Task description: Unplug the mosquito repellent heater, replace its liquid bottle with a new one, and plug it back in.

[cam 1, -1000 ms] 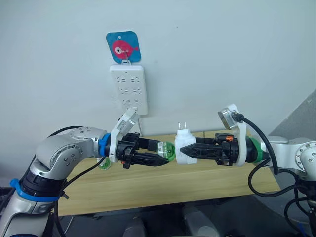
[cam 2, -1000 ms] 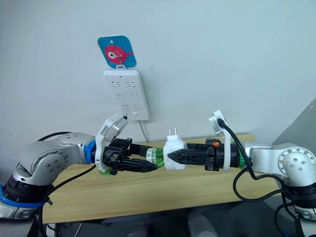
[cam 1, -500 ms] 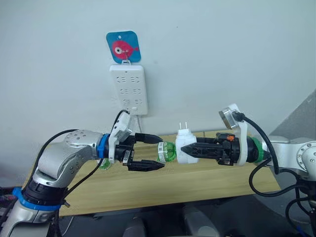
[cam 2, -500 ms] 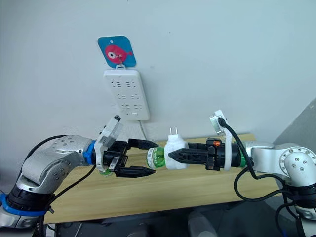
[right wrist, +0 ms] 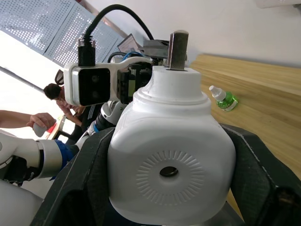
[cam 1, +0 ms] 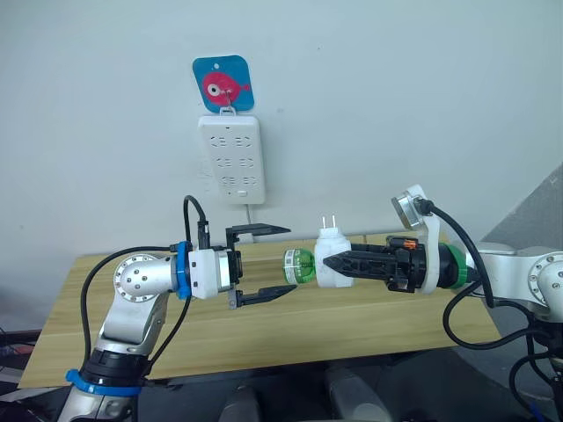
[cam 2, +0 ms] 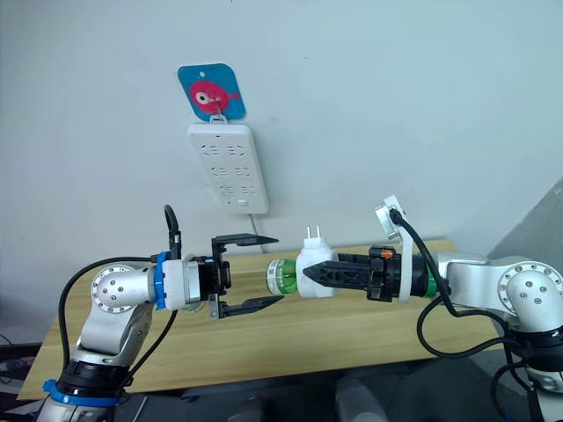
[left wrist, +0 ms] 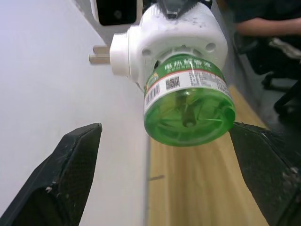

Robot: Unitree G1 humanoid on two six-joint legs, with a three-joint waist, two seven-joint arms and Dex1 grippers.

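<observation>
Heater clamped in right gripper, prongs at 12 o'clock
Left gripper gaped wide, apart from its green bottle at 9 o'clock

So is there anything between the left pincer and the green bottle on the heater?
Nothing visible. The left pincer is open and faces the green bottle, which sticks out of the heater held by the right pincer; only open air lies between them.
</observation>
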